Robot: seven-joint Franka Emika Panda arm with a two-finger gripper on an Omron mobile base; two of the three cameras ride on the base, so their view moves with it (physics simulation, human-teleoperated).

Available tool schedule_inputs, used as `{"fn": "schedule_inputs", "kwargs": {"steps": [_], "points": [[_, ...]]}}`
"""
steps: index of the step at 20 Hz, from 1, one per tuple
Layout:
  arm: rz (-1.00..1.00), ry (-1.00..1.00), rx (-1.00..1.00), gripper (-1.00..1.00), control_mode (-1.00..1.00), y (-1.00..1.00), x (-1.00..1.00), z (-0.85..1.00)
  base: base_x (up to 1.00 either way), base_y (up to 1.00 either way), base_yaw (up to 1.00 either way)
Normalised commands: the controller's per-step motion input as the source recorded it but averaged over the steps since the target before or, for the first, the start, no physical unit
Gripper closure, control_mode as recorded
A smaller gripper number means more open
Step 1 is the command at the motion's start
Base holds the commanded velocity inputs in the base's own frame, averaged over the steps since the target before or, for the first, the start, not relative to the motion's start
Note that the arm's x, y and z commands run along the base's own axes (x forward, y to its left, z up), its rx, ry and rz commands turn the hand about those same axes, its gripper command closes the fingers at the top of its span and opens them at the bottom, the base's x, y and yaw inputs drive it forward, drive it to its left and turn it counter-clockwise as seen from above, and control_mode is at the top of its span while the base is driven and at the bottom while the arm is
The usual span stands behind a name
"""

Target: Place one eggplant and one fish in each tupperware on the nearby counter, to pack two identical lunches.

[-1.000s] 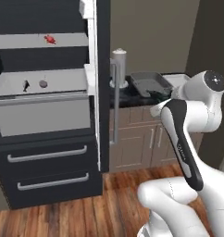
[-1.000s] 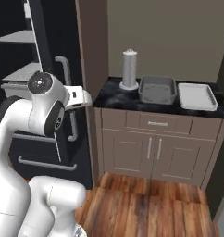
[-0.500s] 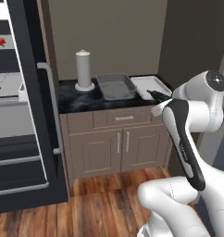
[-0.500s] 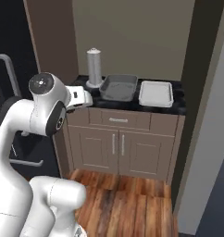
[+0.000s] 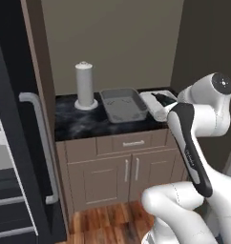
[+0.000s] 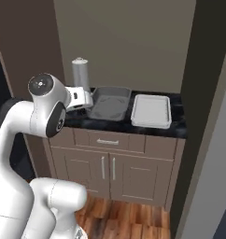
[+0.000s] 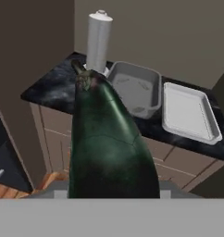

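A dark purple-green eggplant rises from the bottom of the hand view, stem end forward, and hides the fingertips. My gripper is shut on it, held in the air in front of the counter's edge. The grey tupperware stands on the black counter, with nothing inside it that I can see. A lighter, shallower rectangular container lies right beside it, also bare inside. The fish is out of view.
A tall grey cylinder on a round base stands left of the tupperware. The fridge door with its long handle is at the far left. A dark wall closes the counter's right end. Cabinet doors are below.
The whole picture has shifted: the base has driven right, from the open fridge to the counter. The arm's pose is unchanged, and the jaws stay about as they were.
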Motion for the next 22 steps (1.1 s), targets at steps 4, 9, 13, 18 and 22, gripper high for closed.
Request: {"fn": "schedule_inputs", "kwargs": {"steps": [4, 9, 13, 18, 22], "points": [[0.0, 0.0, 0.0, 1.0, 1.0, 0.0, 0.0, 0.0, 1.0, 0.0, -0.03], [0.0, 0.0, 0.0, 1.0, 1.0, 0.0, 0.0, 0.0, 0.96, 0.0, -0.02], [-0.02, 0.0, 0.0, 1.0, -1.0, 0.0, 0.17, -0.15, 0.54, 0.0, -0.02], [-0.05, 0.05, -0.01, 1.0, -1.0, 0.0, 0.72, -0.72, 0.0, 0.0, 0.0], [-0.02, 0.07, -0.02, 1.0, -1.0, 0.0, 0.45, -0.85, 0.0, 0.0, 0.0]]}}
